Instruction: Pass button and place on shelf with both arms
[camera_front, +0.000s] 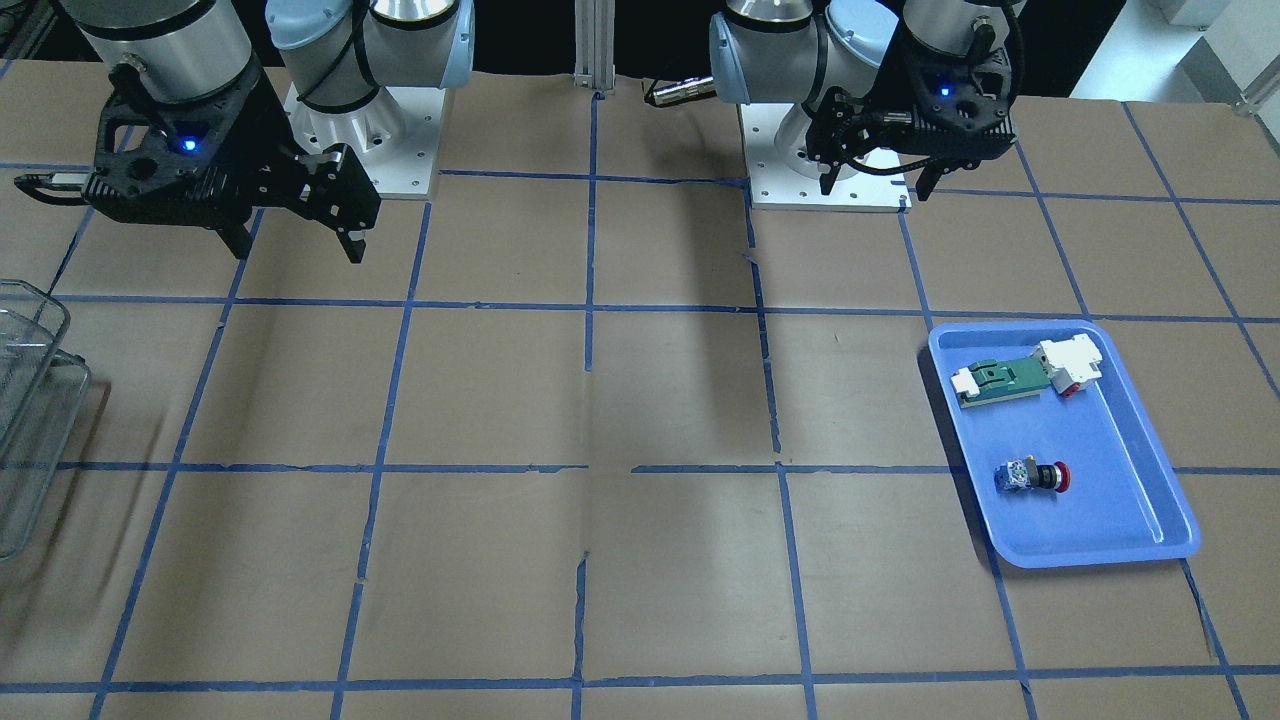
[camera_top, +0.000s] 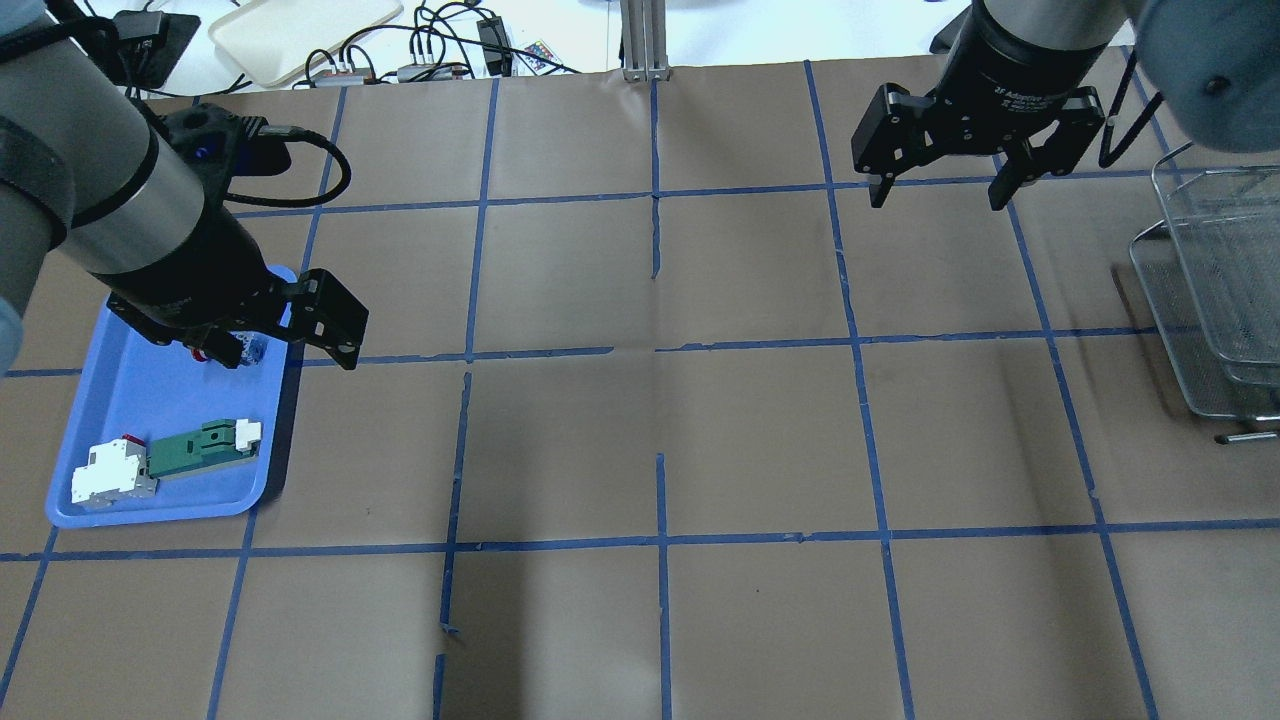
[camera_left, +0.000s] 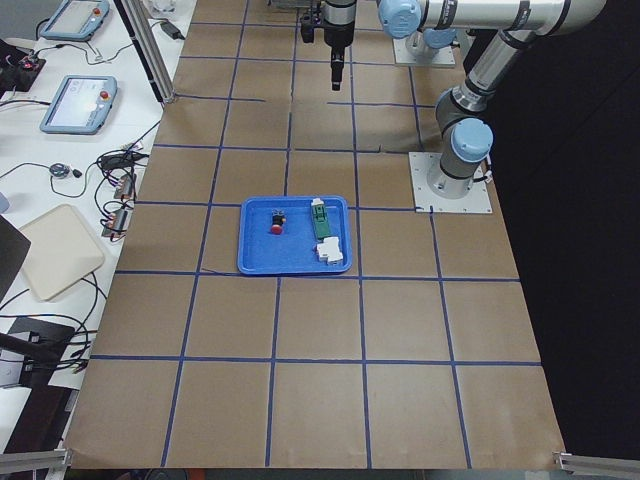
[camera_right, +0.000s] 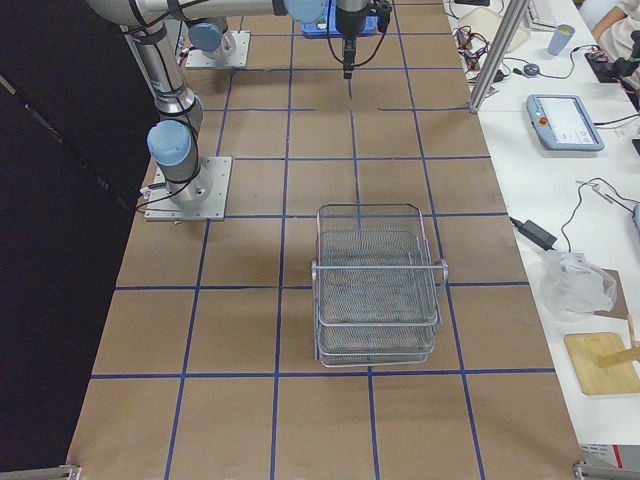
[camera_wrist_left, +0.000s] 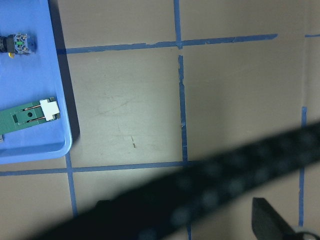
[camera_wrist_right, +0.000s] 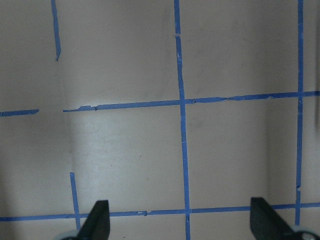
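The button (camera_front: 1035, 476), with a red cap and a blue-and-white back, lies on its side in the blue tray (camera_front: 1110, 500). It also shows in the left wrist view (camera_wrist_left: 17, 43) and the exterior left view (camera_left: 277, 220). My left gripper (camera_front: 877, 188) is open and empty, high above the table on the robot's side of the tray; in the overhead view (camera_top: 250, 345) it partly covers the button. My right gripper (camera_top: 938, 198) is open and empty, high over bare table (camera_wrist_right: 181, 222). The wire-mesh shelf (camera_right: 375, 290) stands at the table's right end (camera_top: 1220, 290).
A green-and-white flat part (camera_front: 1005, 378) and a white block (camera_front: 1070, 365) lie in the tray beside the button. Brown paper with blue tape lines covers the table. A blurred cable crosses the left wrist view. The arm bases stand at the table's robot side.
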